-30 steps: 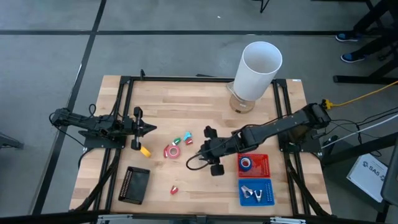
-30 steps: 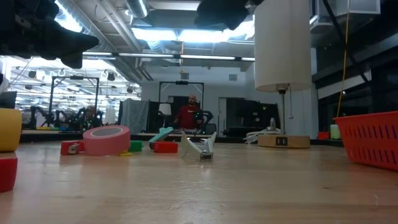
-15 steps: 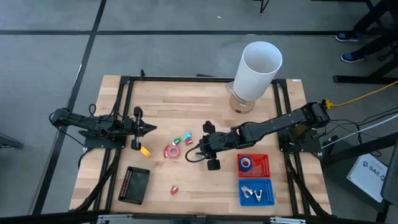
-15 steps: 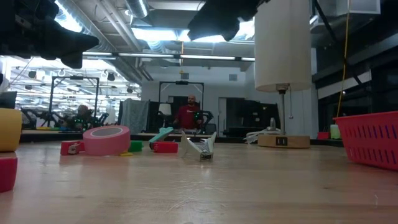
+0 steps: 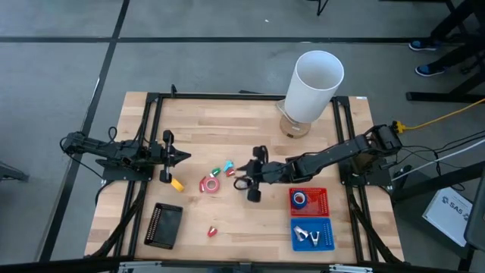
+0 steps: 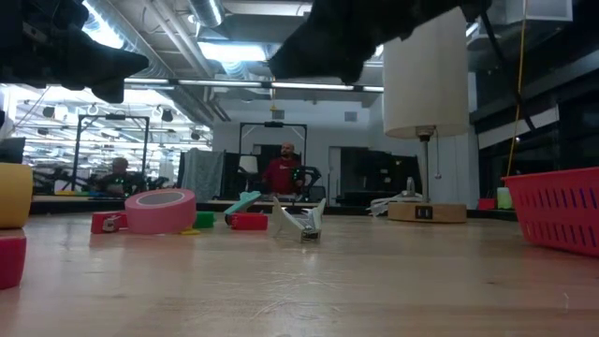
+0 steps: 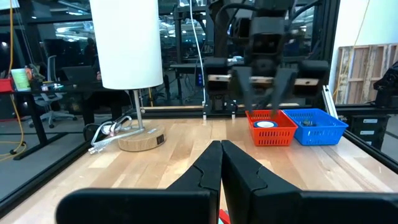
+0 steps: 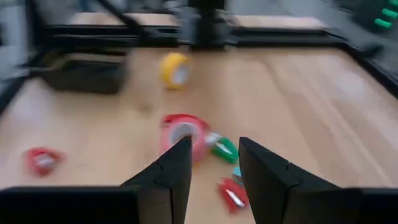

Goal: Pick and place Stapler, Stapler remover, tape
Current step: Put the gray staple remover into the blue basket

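My right gripper (image 5: 242, 177) (image 8: 214, 163) is open and hangs above the middle of the table, its fingers pointing at the pink-red tape roll (image 5: 210, 184) (image 8: 180, 133) (image 6: 160, 210). The orange-yellow roll (image 5: 176, 183) (image 8: 173, 68) stands on its edge farther left. The blue roll (image 5: 300, 199) lies in the red basket. A pale staple remover (image 6: 301, 221) rests on the table below the right gripper, and another (image 5: 306, 237) lies in the blue basket. A black basket (image 5: 165, 225) lies flat near the near-left corner. My left gripper (image 5: 180, 157) (image 7: 221, 167) is shut and waits at the left edge.
A tall white cylinder (image 5: 314, 82) (image 6: 426, 65) stands on a wooden base at the far edge. The red basket (image 5: 318, 205) and the blue basket (image 5: 326, 227) sit near right. Small green and red pieces (image 5: 225, 169) lie by the pink roll; a red one (image 5: 212, 231) lies nearer.
My right gripper has moved toward the table's left and far edge, from beside the red basket toward the pink-red roll and the small pieces, staying open. In the low view it has come lower. Nothing on the table has moved.
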